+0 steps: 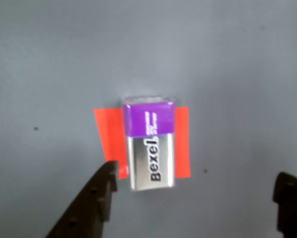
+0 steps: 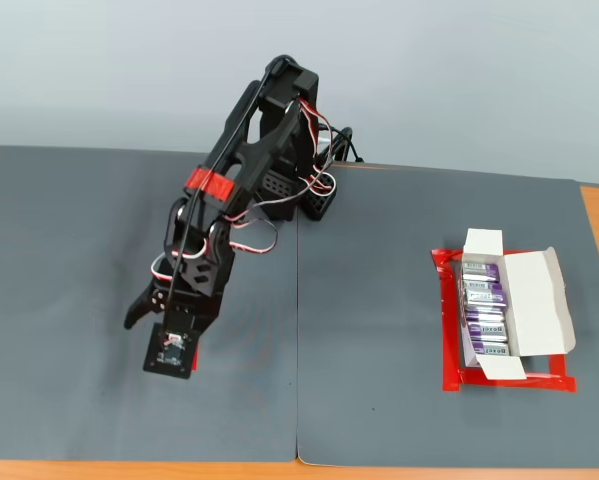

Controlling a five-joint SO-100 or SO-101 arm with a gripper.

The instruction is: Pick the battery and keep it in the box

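In the wrist view a purple and silver battery (image 1: 149, 144) printed "Bexel" lies flat on a red tape patch (image 1: 182, 141). My gripper (image 1: 198, 172) is open above it, one finger (image 1: 96, 198) at the lower left touching the patch's corner in the image and the other finger (image 1: 289, 198) far off at the lower right. The fixed view shows the arm bent down over the left half of the mat with the gripper (image 2: 154, 318) low, and the battery is hidden behind it. The white box (image 2: 529, 305) lies open at the right with several batteries (image 2: 484, 310) in a row inside.
Two grey mats (image 2: 379, 330) cover the table, joined at a middle seam. The box rests on a red tape rectangle (image 2: 449, 380). The arm's base (image 2: 299, 195) stands at the back centre. Wooden table edges show at the left, right and front.
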